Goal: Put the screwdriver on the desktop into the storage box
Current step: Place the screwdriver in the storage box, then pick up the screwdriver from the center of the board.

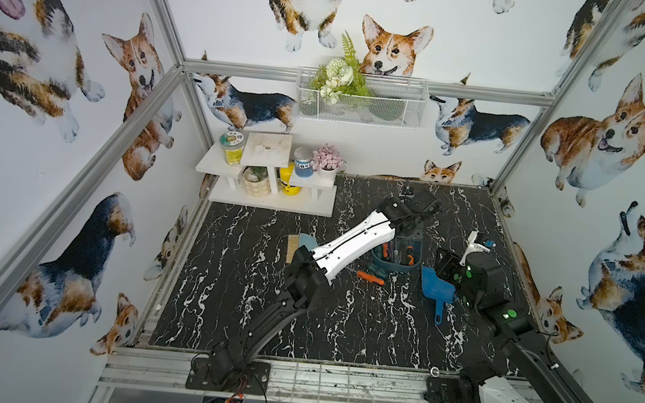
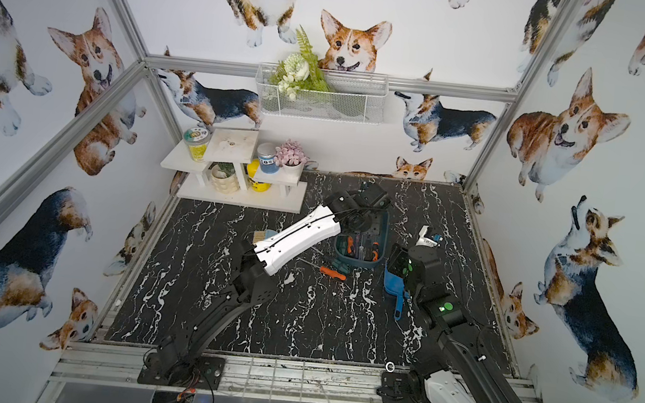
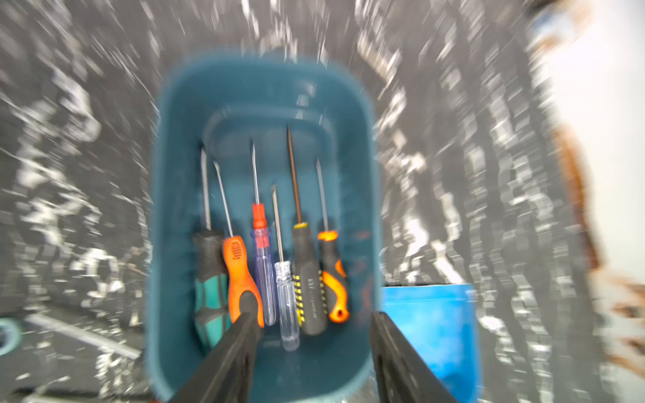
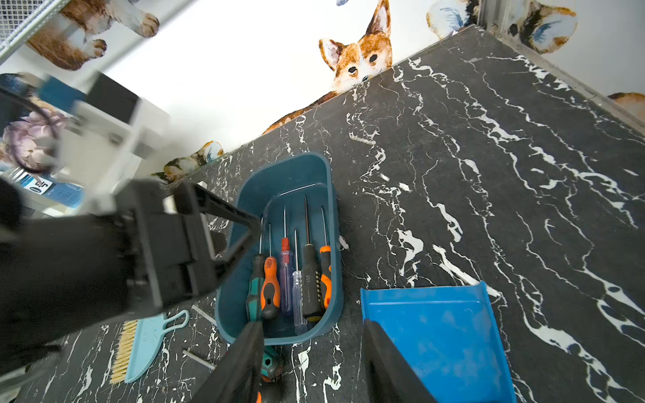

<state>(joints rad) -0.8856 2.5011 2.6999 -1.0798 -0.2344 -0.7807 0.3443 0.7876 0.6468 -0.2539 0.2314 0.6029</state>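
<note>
The teal storage box (image 1: 415,264) (image 2: 382,234) stands on the black veined desktop (image 1: 241,284) with several screwdrivers (image 3: 307,275) lying side by side in it. My left gripper (image 3: 314,319) hangs over the box's near end, open, with nothing between its fingers. An orange-handled screwdriver (image 1: 371,277) (image 2: 332,273) lies on the desktop just in front of the box. A teal-and-orange handle end (image 4: 271,364) shows beside it. My right gripper (image 4: 313,326) is open and empty, above the desktop between the box (image 4: 289,167) and the dustpan.
A blue dustpan (image 1: 435,285) (image 4: 436,331) lies right of the box. Left of it lies a pale blue brush (image 1: 299,245) (image 4: 143,345). A white tiered shelf (image 1: 267,200) with jars stands at the back left, and a white mesh basket (image 1: 397,107) hangs on the rear wall.
</note>
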